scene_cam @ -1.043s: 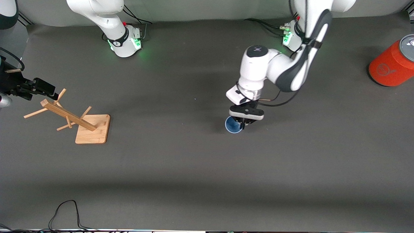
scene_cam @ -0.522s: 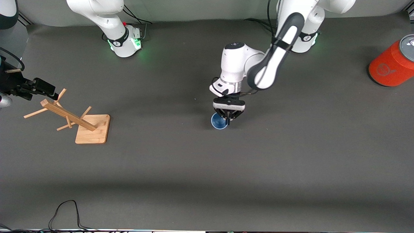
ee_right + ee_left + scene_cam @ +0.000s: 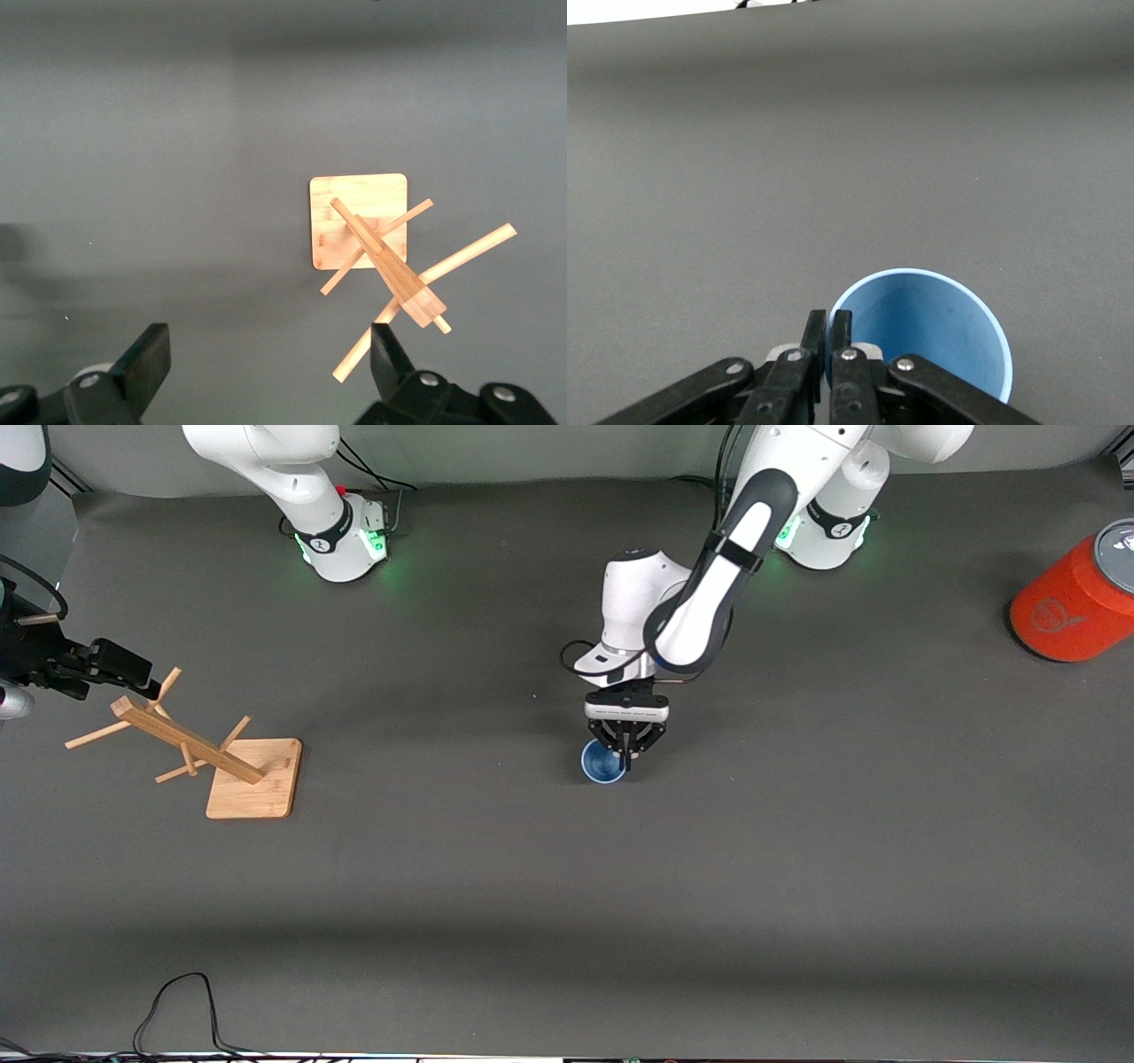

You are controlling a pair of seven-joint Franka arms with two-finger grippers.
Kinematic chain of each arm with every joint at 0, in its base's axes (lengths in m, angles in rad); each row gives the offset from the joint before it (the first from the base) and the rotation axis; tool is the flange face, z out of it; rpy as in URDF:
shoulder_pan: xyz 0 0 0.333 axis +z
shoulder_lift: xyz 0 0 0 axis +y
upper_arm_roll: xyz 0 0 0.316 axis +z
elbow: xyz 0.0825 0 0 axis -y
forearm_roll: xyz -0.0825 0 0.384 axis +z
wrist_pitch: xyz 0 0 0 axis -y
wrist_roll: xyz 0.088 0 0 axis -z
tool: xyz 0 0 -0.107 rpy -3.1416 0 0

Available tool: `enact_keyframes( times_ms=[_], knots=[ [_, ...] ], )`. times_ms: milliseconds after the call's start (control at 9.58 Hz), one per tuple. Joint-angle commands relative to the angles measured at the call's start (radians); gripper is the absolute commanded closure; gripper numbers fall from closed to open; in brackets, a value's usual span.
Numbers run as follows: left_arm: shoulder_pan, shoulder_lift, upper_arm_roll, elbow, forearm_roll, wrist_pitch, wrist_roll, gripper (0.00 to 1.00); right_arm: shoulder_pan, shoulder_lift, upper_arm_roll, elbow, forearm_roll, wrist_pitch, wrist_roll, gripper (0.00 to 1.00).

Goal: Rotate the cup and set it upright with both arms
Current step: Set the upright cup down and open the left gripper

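cup is where your attention belongs, but take the scene from the biggest piece down: the dark table mat (image 3: 496, 886) carries an orange cylinder with a grey top (image 3: 1076, 598) at the left arm's end and a wooden peg rack (image 3: 208, 757) at the right arm's end. your left arm reaches down over the middle of the mat, and its left gripper (image 3: 625, 755) is pinched tight on the wall of the pale-blue cup (image 3: 603, 763) at the rim, one finger inside and one outside. the cup shows its dark mouth up toward the front camera, and you can't tell whether its base sits on the mat. your right gripper (image 3: 266, 367) waits with its fingers spread wide and empty, over the mat beside the rack. you look to be in the uprighting step; next, judge that the cup stands level before you let go.
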Motion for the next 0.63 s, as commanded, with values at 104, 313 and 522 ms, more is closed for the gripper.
enact_keyframes(
  times_ms=[104,313,522],
  knots=[
    [-0.051,0.007,0.013,0.014,0.056,-0.053,-0.089,1.00,0.005,0.003,-0.002,0.004,-0.012,-0.004,0.003,0.00],
    [-0.056,0.007,0.011,0.011,0.056,-0.053,-0.089,0.47,0.006,0.006,0.000,0.004,-0.010,-0.003,0.003,0.00],
    [-0.054,0.007,0.010,0.012,0.051,-0.050,-0.090,0.00,0.006,0.006,0.000,0.004,-0.010,-0.003,0.003,0.00]
  ],
)
